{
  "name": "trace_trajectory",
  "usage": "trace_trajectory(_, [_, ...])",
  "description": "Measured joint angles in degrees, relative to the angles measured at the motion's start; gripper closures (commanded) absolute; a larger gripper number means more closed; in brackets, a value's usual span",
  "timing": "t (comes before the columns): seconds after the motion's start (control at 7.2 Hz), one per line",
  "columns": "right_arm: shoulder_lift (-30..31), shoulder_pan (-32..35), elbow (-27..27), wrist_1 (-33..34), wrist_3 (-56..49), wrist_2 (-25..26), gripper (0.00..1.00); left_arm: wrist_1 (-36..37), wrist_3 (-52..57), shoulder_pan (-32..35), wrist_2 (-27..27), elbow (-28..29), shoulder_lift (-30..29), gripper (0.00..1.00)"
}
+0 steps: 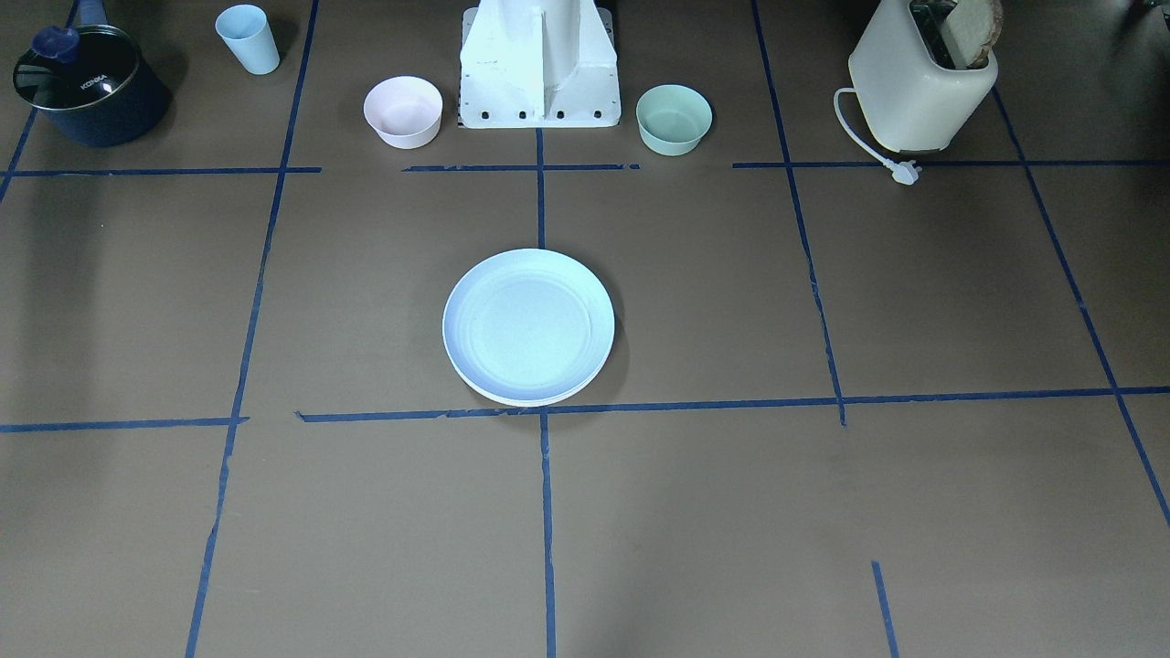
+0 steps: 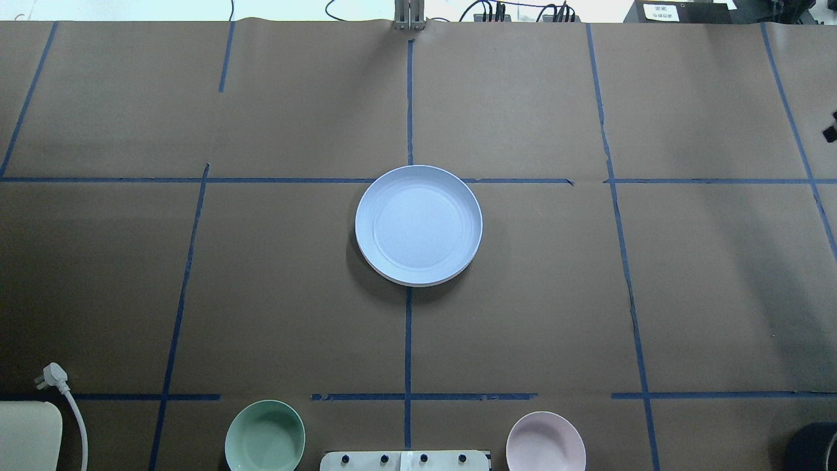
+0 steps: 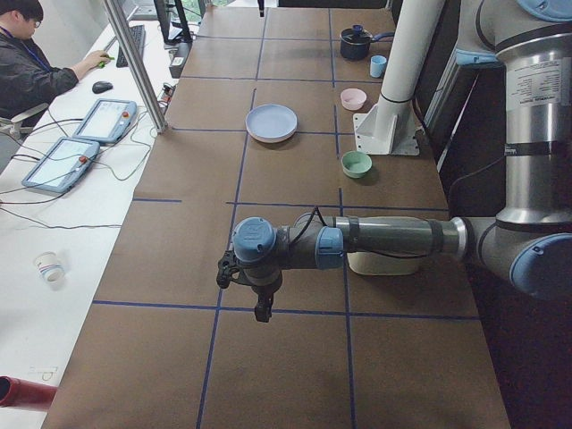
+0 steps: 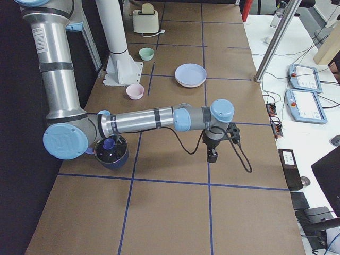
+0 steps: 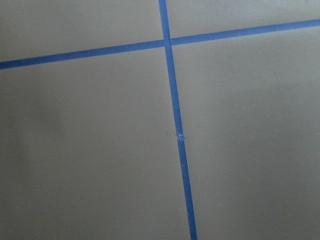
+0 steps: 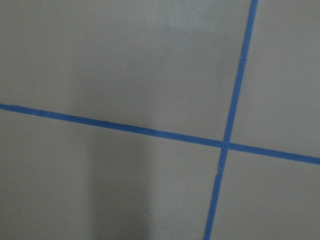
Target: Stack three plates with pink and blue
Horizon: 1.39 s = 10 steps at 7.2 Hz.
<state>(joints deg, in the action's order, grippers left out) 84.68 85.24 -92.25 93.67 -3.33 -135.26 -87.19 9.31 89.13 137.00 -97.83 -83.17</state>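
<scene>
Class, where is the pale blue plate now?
Overhead view: the pale blue plate tops the stack at the table's centre, on the middle tape line, beyond the green bowl and pink bowl.

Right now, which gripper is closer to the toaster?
Left. The left gripper hangs a short way from the toaster, which sits under that arm's forearm. The right gripper is at the table's opposite end, near the dark saucepan.
</scene>
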Motion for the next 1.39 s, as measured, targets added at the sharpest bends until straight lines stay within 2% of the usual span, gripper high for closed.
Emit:
trace_trajectory(0.14, [3.8, 1.6, 0.0, -1.1, -2.4, 0.1, 0.00, 0.0, 0.0, 0.0, 0.0, -0.2, 0.0, 0.00])
trace_trajectory(0.42, [7.2, 2.5, 0.2, -3.2, -3.1, 0.3, 0.00, 0.0, 0.0, 0.0, 0.0, -0.4, 0.1, 0.00])
trace_trajectory(1.39, [8.1, 2.5, -0.2, -3.6, -1.8, 0.3, 0.00, 0.0, 0.0, -0.1, 0.0, -0.6, 0.1, 0.00])
